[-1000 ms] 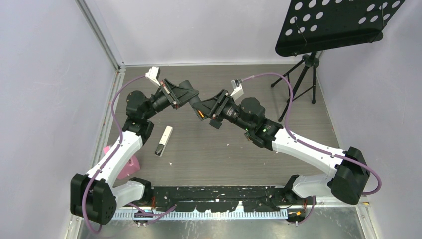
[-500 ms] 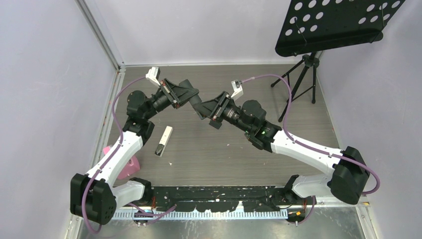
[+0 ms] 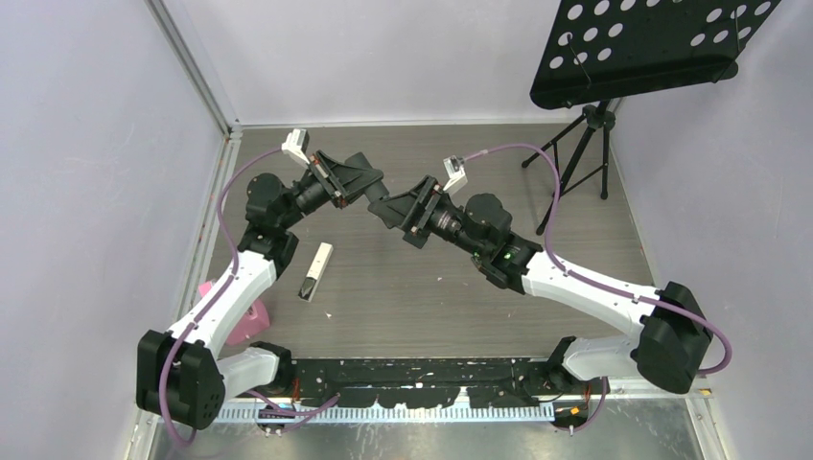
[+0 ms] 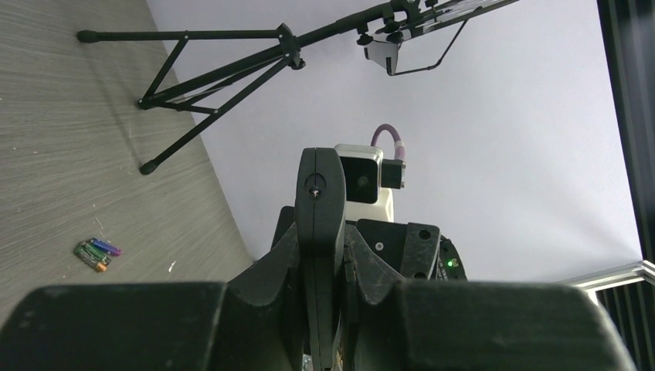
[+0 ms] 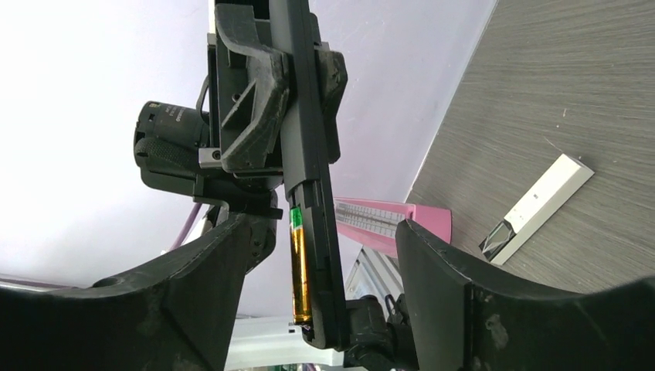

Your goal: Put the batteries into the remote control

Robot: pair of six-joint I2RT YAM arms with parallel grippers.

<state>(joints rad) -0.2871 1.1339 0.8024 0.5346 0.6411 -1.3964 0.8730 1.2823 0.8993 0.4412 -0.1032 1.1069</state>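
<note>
My left gripper (image 3: 369, 187) is shut on a black remote (image 3: 380, 198) and holds it above the table. The left wrist view shows the remote (image 4: 320, 209) edge-on between the fingers. In the right wrist view the remote (image 5: 307, 147) hangs with its battery bay open, and an orange-gold battery (image 5: 298, 267) with a green end sits in the bay. My right gripper (image 5: 323, 232) is open, its fingers on either side of the remote's bay end without touching it; it also shows in the top view (image 3: 391, 209). Three loose batteries (image 4: 97, 254), orange, green and purple, lie together on the table.
A white and black flat bar (image 3: 314, 271) lies on the table left of centre. A pink block (image 3: 251, 316) sits at the left edge. A black music stand (image 3: 652, 48) on a tripod (image 3: 585, 153) stands at the back right.
My right gripper has opened wider over the remote's end. The orange battery seen at its fingertips one second ago is now hidden in the top view. The left arm barely moved.
</note>
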